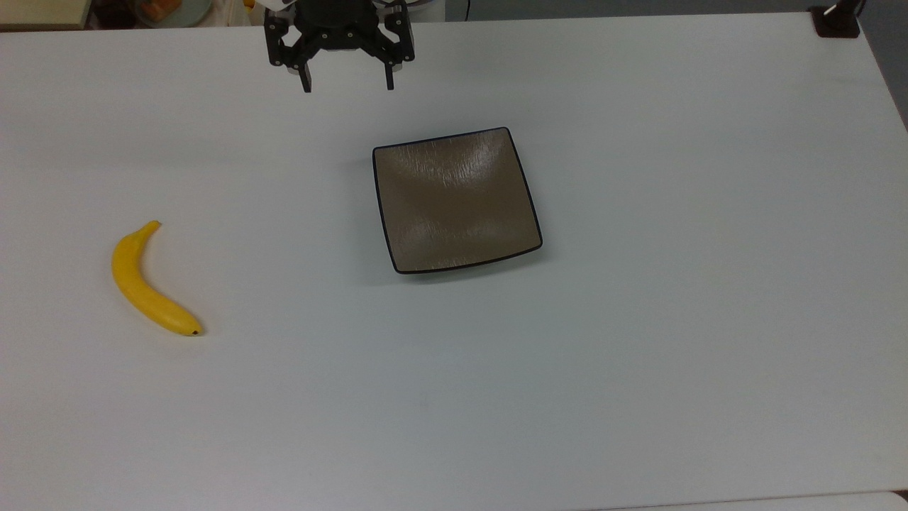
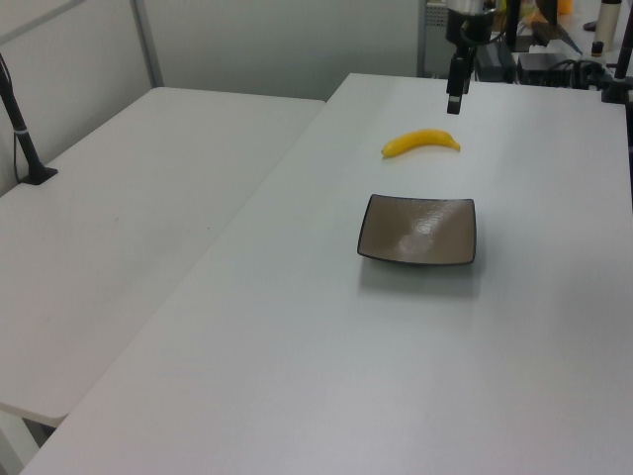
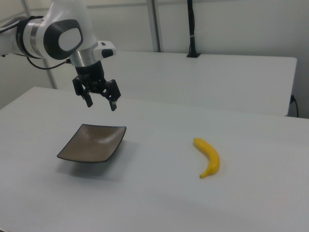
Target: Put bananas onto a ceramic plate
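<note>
Bananas (image 1: 150, 282) well apart from jaws, untouched

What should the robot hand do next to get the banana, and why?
Probably swing across toward the banana and stop above it. The gripper is open and holding nothing, hanging in the air behind the ceramic plate, while the banana lies alone on the table, well off to the top view's left of the plate.

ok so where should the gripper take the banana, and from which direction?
Probably at mid-body, from straight above. The banana lies flat on the table, apart from the plate, so its top is free. The middle is thickest, while the stem tapers thin. Set the fingers across the curve, not along it. The gripper hangs open above the table, so the fingers are ready to straddle it.
</note>
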`<control>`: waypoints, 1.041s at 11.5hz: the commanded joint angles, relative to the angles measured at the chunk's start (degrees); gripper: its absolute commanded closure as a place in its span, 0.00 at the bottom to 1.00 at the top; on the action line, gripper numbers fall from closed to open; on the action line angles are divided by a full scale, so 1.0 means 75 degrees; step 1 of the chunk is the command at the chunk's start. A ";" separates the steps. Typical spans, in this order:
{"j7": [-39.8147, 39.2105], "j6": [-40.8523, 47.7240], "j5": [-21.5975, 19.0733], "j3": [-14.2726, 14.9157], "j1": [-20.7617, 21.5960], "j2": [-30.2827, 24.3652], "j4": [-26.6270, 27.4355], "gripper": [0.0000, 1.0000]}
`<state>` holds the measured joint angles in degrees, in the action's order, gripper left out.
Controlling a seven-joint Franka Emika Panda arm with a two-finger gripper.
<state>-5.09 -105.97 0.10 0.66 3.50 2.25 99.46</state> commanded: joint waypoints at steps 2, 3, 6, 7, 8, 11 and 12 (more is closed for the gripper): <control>0.0198 -0.0062 -0.0131 0.0134 0.0107 -0.0195 0.0274 0.00; 0.0210 -0.0062 -0.0131 0.0134 0.0107 -0.0195 0.0274 0.00; 0.0198 -0.0074 -0.0096 0.0134 0.0107 -0.0195 0.0274 0.00; 0.0198 -0.0074 -0.0084 0.0134 0.0107 -0.0183 0.0274 0.00; 0.0198 -0.0074 -0.0084 0.0134 0.0107 -0.0195 0.0274 0.00; 0.0093 -0.0097 -0.0014 0.0134 0.0107 -0.0183 0.0274 0.00; 0.0081 -0.0109 0.0010 0.0134 0.0107 -0.0172 0.0274 0.00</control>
<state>-4.19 -105.97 0.11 0.77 3.50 2.25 99.93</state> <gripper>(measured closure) 0.000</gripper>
